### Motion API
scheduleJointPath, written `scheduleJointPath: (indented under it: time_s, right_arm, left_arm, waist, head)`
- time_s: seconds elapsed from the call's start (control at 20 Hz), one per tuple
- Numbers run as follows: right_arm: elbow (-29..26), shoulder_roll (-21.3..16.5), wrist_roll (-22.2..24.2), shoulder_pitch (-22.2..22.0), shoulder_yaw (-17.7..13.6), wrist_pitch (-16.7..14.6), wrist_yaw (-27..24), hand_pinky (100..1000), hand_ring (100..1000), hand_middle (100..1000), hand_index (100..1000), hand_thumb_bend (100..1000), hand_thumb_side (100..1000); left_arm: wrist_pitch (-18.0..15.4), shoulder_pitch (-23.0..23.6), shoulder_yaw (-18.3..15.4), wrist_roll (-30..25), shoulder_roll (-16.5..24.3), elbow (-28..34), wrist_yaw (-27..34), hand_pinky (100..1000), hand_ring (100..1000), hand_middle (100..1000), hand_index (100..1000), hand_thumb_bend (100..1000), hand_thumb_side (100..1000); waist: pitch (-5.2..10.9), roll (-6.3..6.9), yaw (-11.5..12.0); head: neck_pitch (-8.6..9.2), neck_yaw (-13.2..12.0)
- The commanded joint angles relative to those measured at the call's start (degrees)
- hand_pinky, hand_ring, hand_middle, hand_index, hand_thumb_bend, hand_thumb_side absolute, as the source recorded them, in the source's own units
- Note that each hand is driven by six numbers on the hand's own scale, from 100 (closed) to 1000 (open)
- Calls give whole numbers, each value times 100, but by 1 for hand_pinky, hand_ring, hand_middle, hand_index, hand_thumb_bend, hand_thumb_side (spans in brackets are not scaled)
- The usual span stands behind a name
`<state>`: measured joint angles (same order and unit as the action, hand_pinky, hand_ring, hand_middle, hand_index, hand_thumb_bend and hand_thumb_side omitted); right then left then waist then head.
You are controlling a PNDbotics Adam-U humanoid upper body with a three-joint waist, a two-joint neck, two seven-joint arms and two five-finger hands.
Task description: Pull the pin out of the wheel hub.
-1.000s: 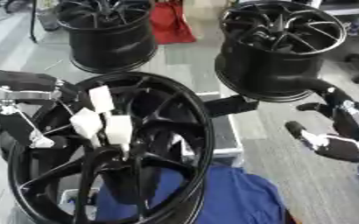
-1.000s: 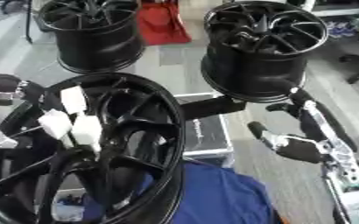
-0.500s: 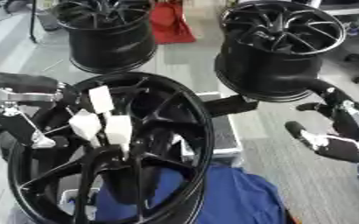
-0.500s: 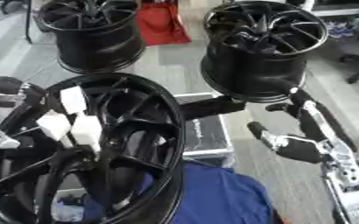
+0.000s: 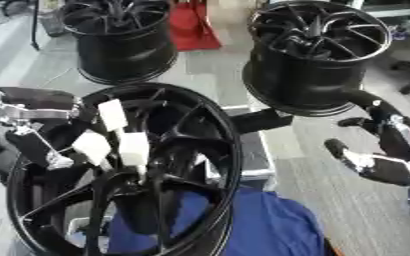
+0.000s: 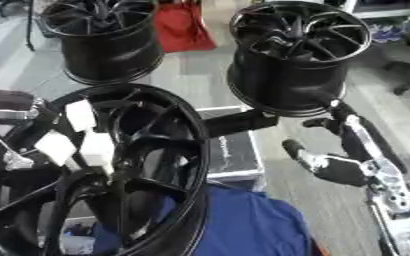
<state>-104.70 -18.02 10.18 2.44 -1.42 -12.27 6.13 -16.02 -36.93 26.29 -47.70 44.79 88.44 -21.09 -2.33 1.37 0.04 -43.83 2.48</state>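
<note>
A big black wheel hub [image 5: 169, 150] stands tilted in front of me, filling the lower left. Three white blocks [image 5: 112, 114] sit on its spokes near the centre; I cannot pick out a pin among them. My left hand [image 5: 20, 117] is at the hub's left rim, and one straight silver finger [image 5: 42, 147] reaches inward, ending just left of the lower-left white block [image 5: 92, 146]. My right hand [image 6: 344, 167] hovers to the right of the hub, fingers spread and holding nothing.
Two more black wheels stand on the floor behind, one at back left [image 5: 121, 40] and one at back right [image 5: 318, 55]. A red bag [image 5: 191, 25] lies between them. A dark flat case [image 6: 230, 150] and a blue cloth [image 5: 261, 225] lie under the hub.
</note>
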Motion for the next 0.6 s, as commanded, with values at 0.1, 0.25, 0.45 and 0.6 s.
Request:
scheduleJointPath:
  time_s: [0.1,0.25,0.45,0.6]
  right_arm:
    - [-59,-135,12,35,-30,-13,-53,734,1000,912,931,469,283]
    - [-56,-135,13,33,-30,-12,-53,734,1000,912,931,468,284]
    - [-53,-136,7,27,-36,-11,-50,734,1000,912,932,468,284]
    - [-49,-138,7,20,-37,-11,-47,734,1000,912,932,467,284]
  left_arm:
    - [-451,-58,49,-426,130,-68,-6,605,547,566,725,169,100]
    - [-480,-84,33,-426,127,-94,9,546,470,474,638,100,100]
    - [-474,-140,-67,-426,123,-64,201,498,410,399,556,100,100]
    - [-429,-249,-183,-426,165,40,471,491,398,384,540,100,100]
  waist:
    - [55,8,4]
    - [58,15,-2]
    - [66,22,-2]
    - [78,30,4]
  head:
    - [-29,12]
    - [-29,15]
    - [-29,27]
    - [-29,37]
